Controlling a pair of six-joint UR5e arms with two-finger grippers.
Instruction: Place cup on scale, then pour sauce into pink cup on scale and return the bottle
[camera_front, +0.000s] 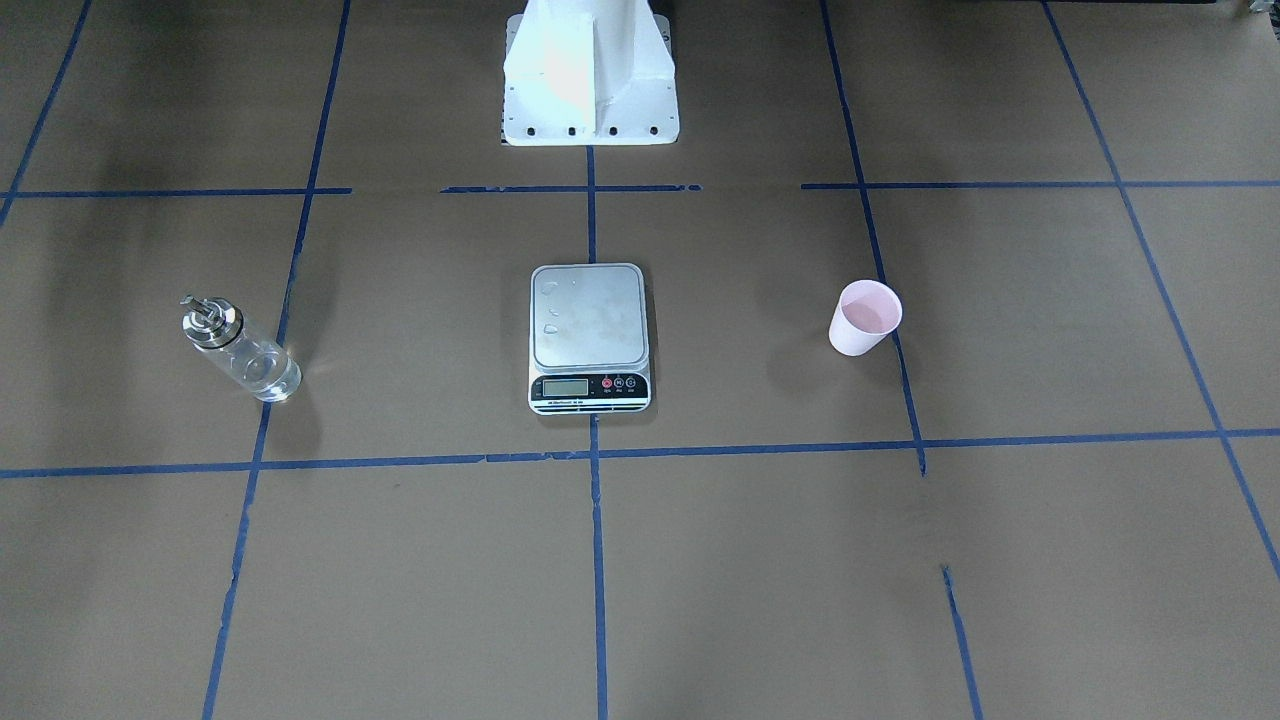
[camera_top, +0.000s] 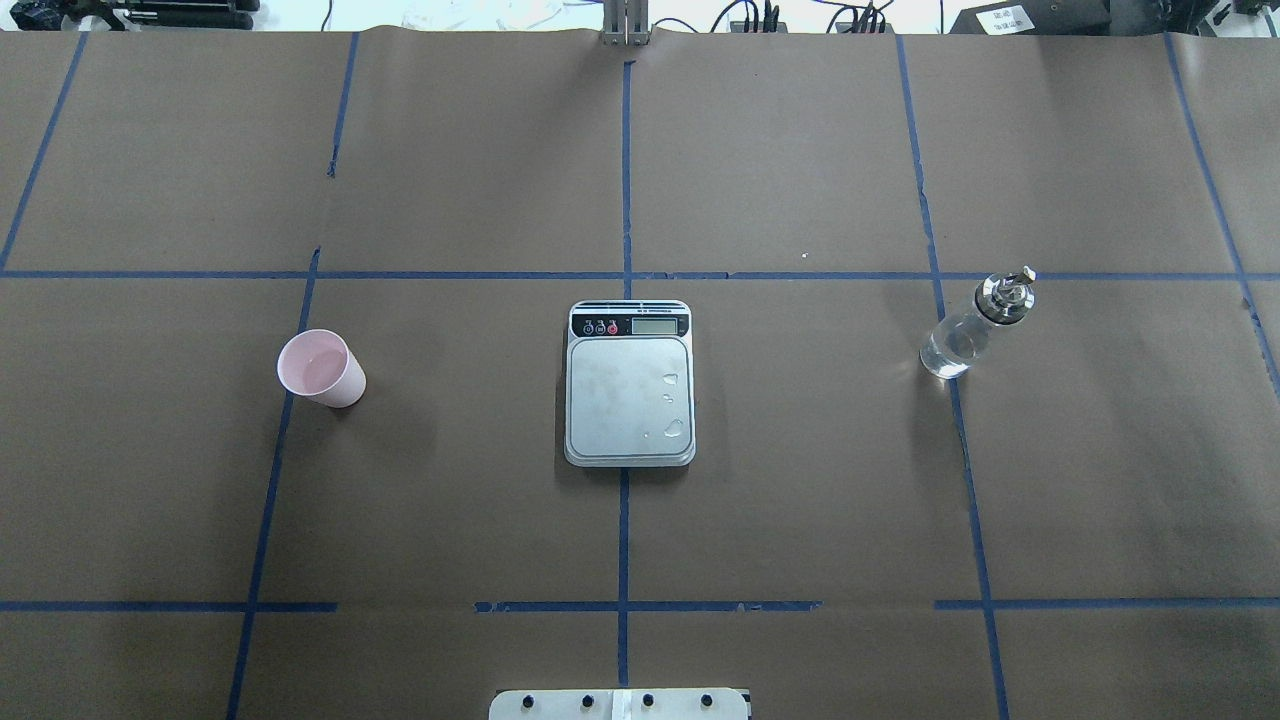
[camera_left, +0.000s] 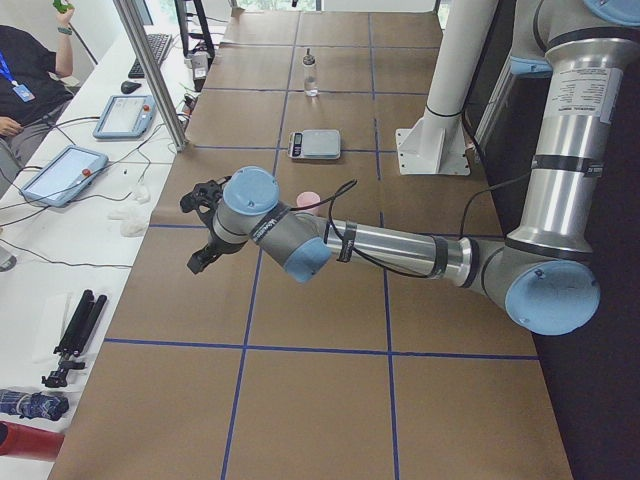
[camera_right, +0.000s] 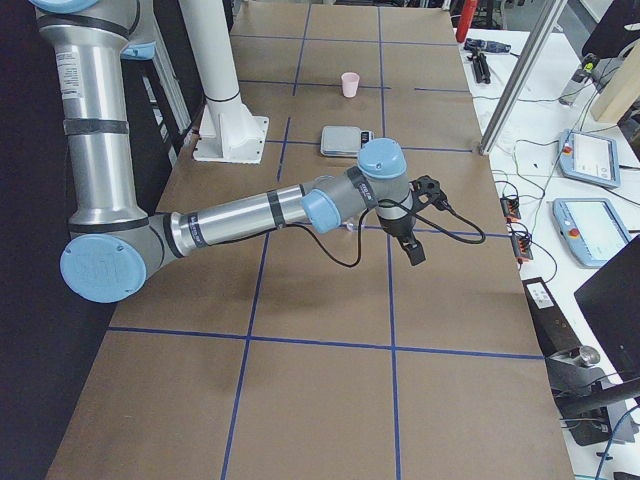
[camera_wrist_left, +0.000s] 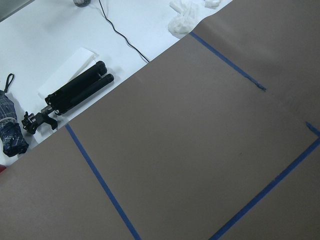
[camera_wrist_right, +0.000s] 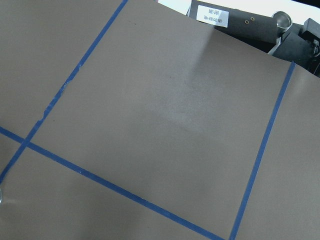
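The pale pink cup (camera_top: 322, 368) stands upright on the brown paper on my left side, apart from the scale (camera_top: 629, 383); it also shows in the front view (camera_front: 865, 317). The scale (camera_front: 589, 335) sits mid-table with a few droplets on its bare platform. The clear bottle (camera_top: 975, 328) with its silver cap stands upright on my right side (camera_front: 240, 349), clear sauce inside. My left gripper (camera_left: 197, 262) hovers over the table's left end, and my right gripper (camera_right: 414, 256) over the right end. Both show only in side views, open and empty.
The white robot base (camera_front: 590, 75) stands behind the scale. Blue tape lines grid the brown paper. A black tripod (camera_wrist_left: 75, 95) lies on the white side table past the long edge opposite the base. Tablets (camera_right: 585, 155) and cables lie on the bench beyond the same edge. A seated person (camera_left: 25, 80) is at the same bench.
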